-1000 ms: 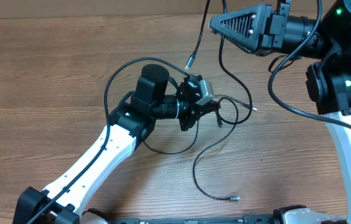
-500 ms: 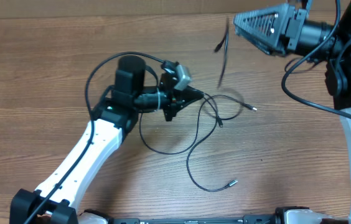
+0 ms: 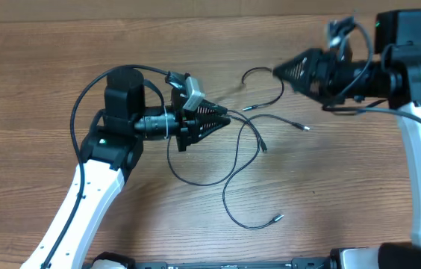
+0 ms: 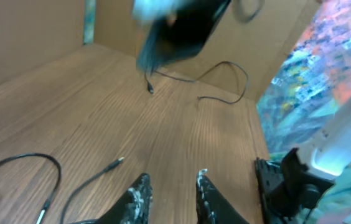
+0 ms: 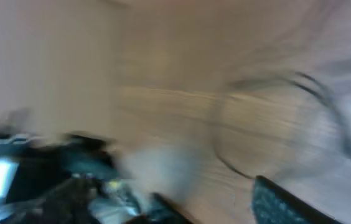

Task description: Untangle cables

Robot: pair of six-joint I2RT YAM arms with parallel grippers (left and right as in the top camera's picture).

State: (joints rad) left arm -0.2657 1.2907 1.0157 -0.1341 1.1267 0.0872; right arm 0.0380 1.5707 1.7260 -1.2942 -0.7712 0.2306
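The left gripper [image 3: 222, 121] has its jaws slightly apart with nothing between them. The right gripper [image 3: 281, 69] is blurred, and its jaws are opening wide. The cables [image 3: 225, 196] lie on the wooden table [image 3: 345, 187]. They are thin black cords with small plugs [image 3: 276, 218], crossing in loops just beside the left gripper. 1 short strand [image 3: 246, 109] curls apart from them, near the right gripper. They look light, limp and slightly springy. Gripping near a plug end, clear of the crossings, seems best.

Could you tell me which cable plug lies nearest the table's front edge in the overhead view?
The plug ending the long cable that curves forward alone; the other visible plugs all lie much farther back.
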